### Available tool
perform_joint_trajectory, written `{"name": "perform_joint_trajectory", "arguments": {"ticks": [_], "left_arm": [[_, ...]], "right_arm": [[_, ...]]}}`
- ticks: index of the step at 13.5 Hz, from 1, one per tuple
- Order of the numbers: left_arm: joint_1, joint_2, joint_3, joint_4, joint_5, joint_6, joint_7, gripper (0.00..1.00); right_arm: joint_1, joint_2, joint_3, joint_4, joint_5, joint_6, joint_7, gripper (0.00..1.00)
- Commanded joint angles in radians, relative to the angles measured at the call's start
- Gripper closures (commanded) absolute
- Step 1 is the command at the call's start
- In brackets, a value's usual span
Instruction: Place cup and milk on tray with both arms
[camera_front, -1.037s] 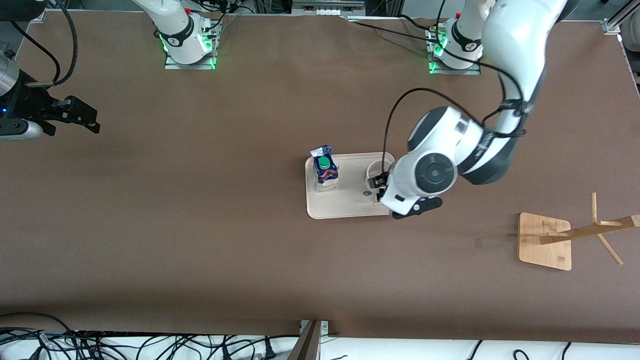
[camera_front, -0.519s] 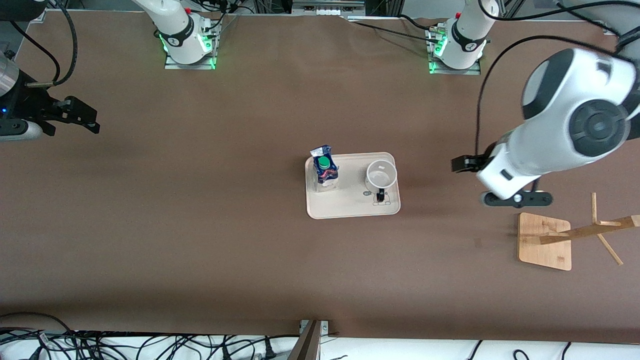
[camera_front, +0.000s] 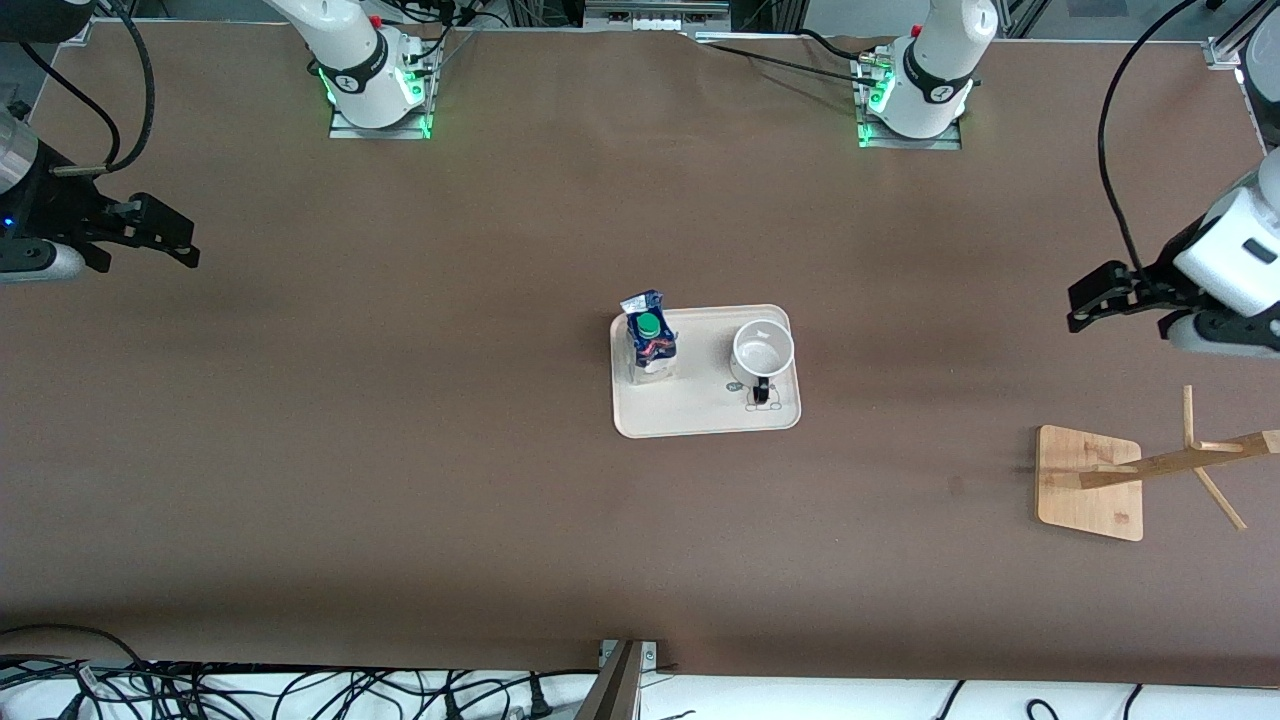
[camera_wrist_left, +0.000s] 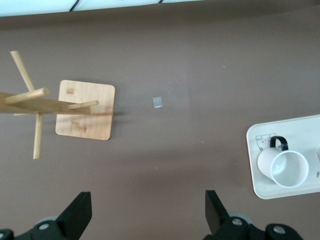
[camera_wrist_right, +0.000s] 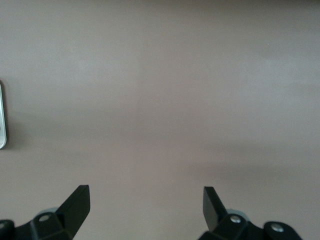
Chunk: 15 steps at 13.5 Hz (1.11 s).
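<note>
- Front view: we see the brown table (camera_front: 400, 450) carrying everything, with both arm bases along its upper edge.
- The left arm reaches out to its own end of the table; the left gripper (camera_front: 1095, 300) hangs over bare tabletop, above the wooden rack and well apart from the tray. In its wrist view we see the left gripper (camera_wrist_left: 145, 215) with jaws spread wide and nothing between them.
- The right arm waits at its own end of the table; the right gripper (camera_front: 165, 238) is over bare tabletop near that edge, jaws wide apart and holding nothing, as we also see in its wrist view (camera_wrist_right: 145, 205).
- The cream tray (camera_front: 700, 415) lies flat near the middle of the table.
- The wooden rack (camera_front: 1090, 485) stands on its square base near the left arm's end, nearer to the front camera than the tray.
- The milk carton (camera_front: 650, 345) stands upright in the tray's corner toward the right arm's end, by the rim farther from the front camera; its green cap shows on top.
- The white cup (camera_front: 763, 352) stands upright on the tray toward the left arm's end, black handle pointing toward the front camera; we see it apart from the carton.
</note>
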Motion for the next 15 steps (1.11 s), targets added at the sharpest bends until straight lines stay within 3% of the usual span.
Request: {"name": "perform_joint_trajectory", "arguments": {"ticks": [1,7,10,15], "left_arm": [[-0.059,-0.103,0.017,-0.141,0.075,0.042,0.014,0.00],[-0.098,-0.102,0.091,-0.103,-0.012,-0.044,0.016,0.00],[-0.124,-0.100,0.091,-0.100,0.054,-0.041,0.019,0.00],[-0.119,-0.094,0.089,-0.101,0.048,-0.040,0.011,0.00]], "right_arm": [[-0.010,0.004,0.009,0.015,-0.009,-0.004,0.008,0.00],[-0.010,0.005,0.009,0.017,-0.009,-0.004,0.008,0.00],[-0.010,0.005,0.009,0.017,-0.009,-0.004,0.008,0.00],[-0.010,0.005,0.009,0.017,-0.007,-0.004,0.008,0.00]]}}
